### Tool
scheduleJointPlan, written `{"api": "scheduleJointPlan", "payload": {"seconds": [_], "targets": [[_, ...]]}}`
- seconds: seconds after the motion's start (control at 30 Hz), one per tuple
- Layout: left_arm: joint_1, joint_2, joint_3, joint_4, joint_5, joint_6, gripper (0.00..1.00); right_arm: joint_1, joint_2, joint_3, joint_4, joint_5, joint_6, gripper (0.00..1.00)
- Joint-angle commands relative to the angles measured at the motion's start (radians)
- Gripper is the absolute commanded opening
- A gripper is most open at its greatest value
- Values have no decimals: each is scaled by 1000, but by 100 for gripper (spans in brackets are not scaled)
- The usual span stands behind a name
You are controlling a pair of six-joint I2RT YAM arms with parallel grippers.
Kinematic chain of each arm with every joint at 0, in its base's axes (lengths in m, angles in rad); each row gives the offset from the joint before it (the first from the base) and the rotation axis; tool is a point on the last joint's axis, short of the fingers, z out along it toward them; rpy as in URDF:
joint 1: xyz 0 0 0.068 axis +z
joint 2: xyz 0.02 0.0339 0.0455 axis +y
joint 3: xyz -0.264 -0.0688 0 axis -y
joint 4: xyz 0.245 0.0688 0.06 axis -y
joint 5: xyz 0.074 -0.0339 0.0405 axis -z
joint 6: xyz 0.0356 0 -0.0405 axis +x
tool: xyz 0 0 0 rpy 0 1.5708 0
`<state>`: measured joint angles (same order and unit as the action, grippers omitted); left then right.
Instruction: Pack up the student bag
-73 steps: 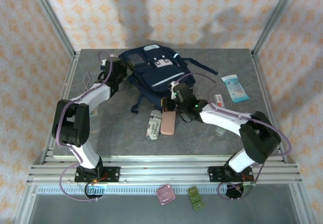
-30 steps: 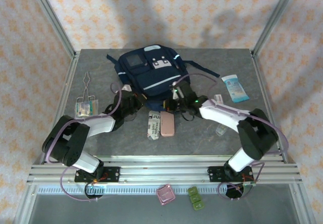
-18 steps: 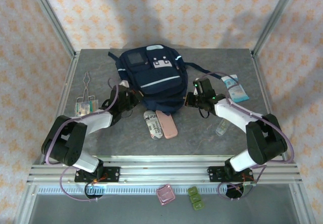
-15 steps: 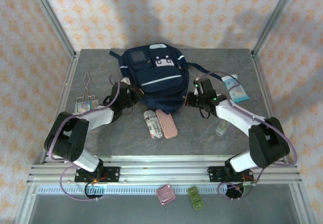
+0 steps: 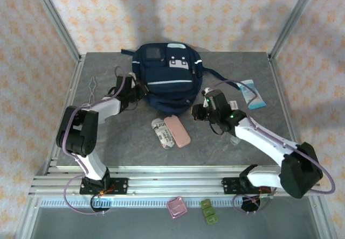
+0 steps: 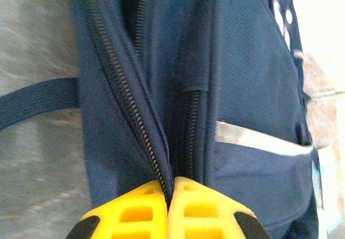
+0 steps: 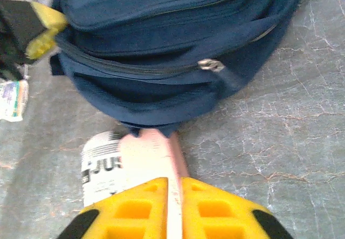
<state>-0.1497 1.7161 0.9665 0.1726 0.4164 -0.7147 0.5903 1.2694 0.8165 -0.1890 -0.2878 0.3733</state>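
Yellow fingers (image 6: 135, 215) of the left gripper (image 6: 168, 209) are pressed together. A fold of navy fabric beside a zipper (image 6: 129, 104) runs down into the seam between them, so they pinch the student bag (image 6: 242, 88) at its side. Beyond those tips the bag takes up the space ahead, and a dark strap (image 6: 38, 102) lies off to their left on the grey table (image 6: 32, 23). The right gripper (image 7: 173, 206) shows a narrow slit between its tips and holds nothing. Just ahead of them lies a pink case (image 7: 153, 153), with a white pack (image 7: 102, 169) bearing black print right beside it on the left. Past both sits the bag's rounded near end, with a metal zipper pull (image 7: 211, 64) ahead and slightly right.
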Motion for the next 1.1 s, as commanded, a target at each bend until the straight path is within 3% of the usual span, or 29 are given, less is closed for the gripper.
{"api": "scheduleJointPlan", "payload": {"seconds": [0.0,0.13,0.2,0.3,0.6,0.77,1.07], "targets": [[85,-59,0,50,-29,42,0,-1,67,39,67,35,-17,17],[189,-134,-42,25,-103,50,3,1,174,81,121,-37,-19,19],[213,-160,-41,11,-133,43,42,5,221,91,152,-65,-12,23],[190,-190,-31,-51,-107,34,58,8,262,95,185,-88,-3,28],[-58,-345,-266,-2,-109,-234,65,8,258,70,229,-89,-5,39],[-172,-392,-296,-36,-206,-360,65,9,245,54,241,-89,-7,41],[-192,-210,-220,-29,-231,-411,68,19,259,53,263,-119,16,42]]}}
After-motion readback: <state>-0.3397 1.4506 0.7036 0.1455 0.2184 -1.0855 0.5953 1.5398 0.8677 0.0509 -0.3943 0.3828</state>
